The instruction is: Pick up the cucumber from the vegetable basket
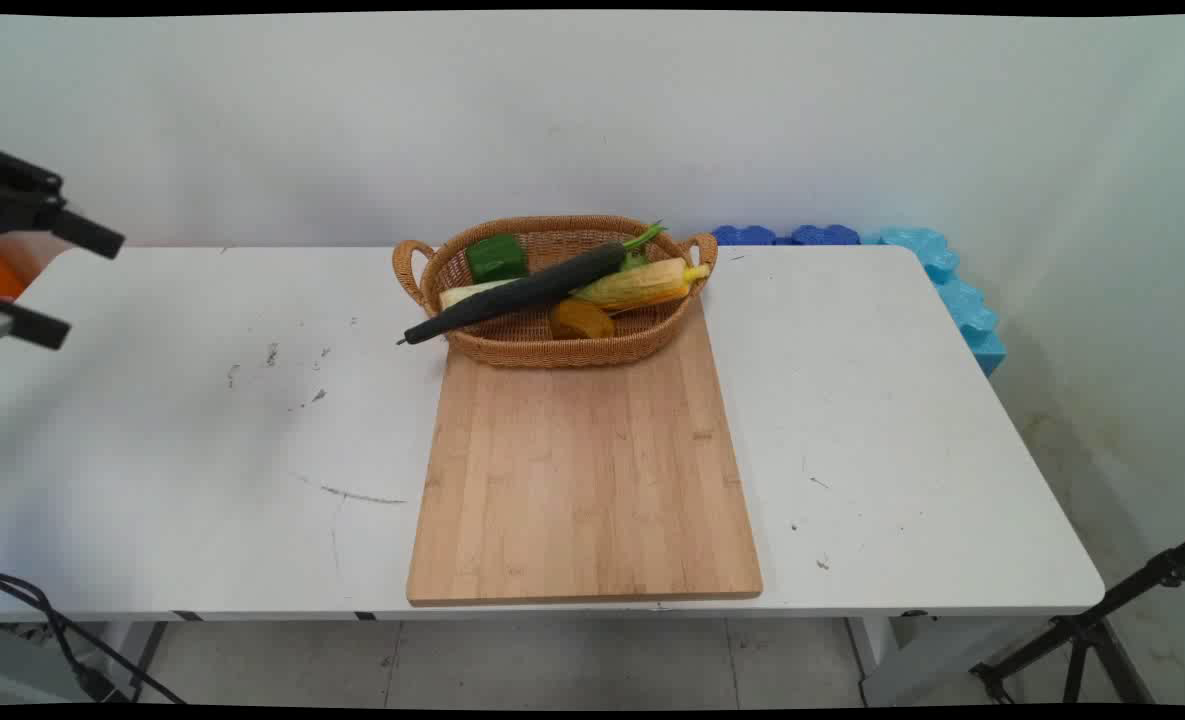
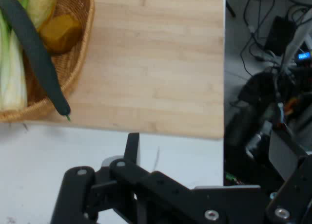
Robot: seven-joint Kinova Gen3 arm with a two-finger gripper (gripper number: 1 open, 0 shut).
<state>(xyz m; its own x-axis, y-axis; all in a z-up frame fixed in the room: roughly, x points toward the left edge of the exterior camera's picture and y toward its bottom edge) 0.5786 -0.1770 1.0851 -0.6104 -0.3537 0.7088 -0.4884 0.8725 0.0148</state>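
The gripper point(image 2: 134, 151) hangs above the white table point(image 1: 202, 420), holding nothing; it is open. The long dark vegetable point(image 1: 522, 292) lies in the wicker basket point(image 1: 552, 350) on the wooden cutting board point(image 1: 587, 480).

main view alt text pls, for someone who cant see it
A wicker basket sits at the far end of a wooden cutting board on a white table. It holds a long dark vegetable poking out over its left rim, plus corn, a green pepper and an orange piece. Blue foam blocks lie behind the table's right corner.
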